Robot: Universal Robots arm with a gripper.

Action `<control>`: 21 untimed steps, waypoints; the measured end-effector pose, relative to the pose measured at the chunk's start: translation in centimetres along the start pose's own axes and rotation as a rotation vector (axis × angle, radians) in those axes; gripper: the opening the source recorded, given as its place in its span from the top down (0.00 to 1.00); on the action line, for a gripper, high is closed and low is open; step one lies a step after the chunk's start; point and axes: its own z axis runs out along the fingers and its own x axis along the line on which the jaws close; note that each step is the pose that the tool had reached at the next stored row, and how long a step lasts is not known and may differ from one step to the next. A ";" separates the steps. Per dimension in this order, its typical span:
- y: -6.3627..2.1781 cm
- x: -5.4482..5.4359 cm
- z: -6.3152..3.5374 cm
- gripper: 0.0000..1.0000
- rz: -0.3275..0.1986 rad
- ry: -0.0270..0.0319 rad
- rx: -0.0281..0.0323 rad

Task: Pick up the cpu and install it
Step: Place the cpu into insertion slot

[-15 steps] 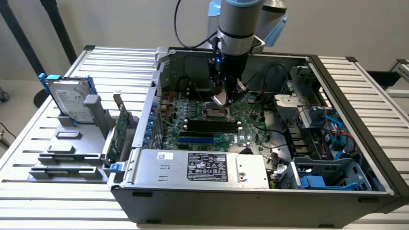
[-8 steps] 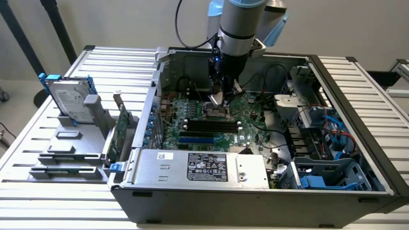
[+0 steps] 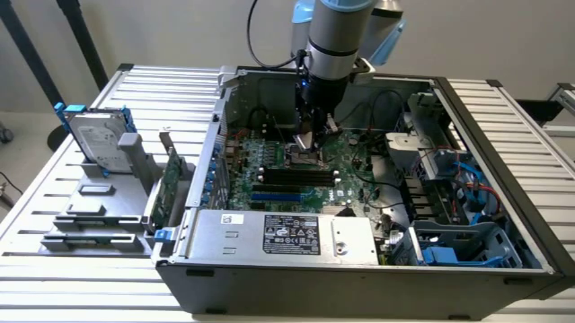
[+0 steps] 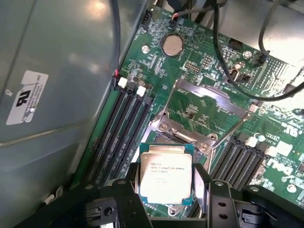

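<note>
The cpu (image 4: pixel 166 173), a small square chip with a silver lid and green edge, sits between my gripper's (image 4: pixel 167 183) two black fingers (image 4: pixel 133 179), which press against its opposite sides. It hangs right at the open socket frame (image 4: pixel 183 135) on the green motherboard (image 4: pixel 199 61); the socket's metal load plate (image 4: pixel 209 97) is swung up behind it. I cannot tell whether the chip rests in the socket. In the exterior view my gripper (image 3: pixel 306 142) reaches down inside the open computer case (image 3: pixel 503 202), low over the board's middle.
Black memory slots (image 4: pixel 121 128) flank the socket on both sides, and black cables (image 4: pixel 237 42) cross above the board. A silver power supply (image 3: pixel 287 232) fills the case's front. Outside, at the exterior view's left, a hard drive with blue rails (image 3: pixel 99 145) stands in a grey holder.
</note>
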 end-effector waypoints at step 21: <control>-0.25 0.1 0.45 0.45 0.167 -0.0402 0.0099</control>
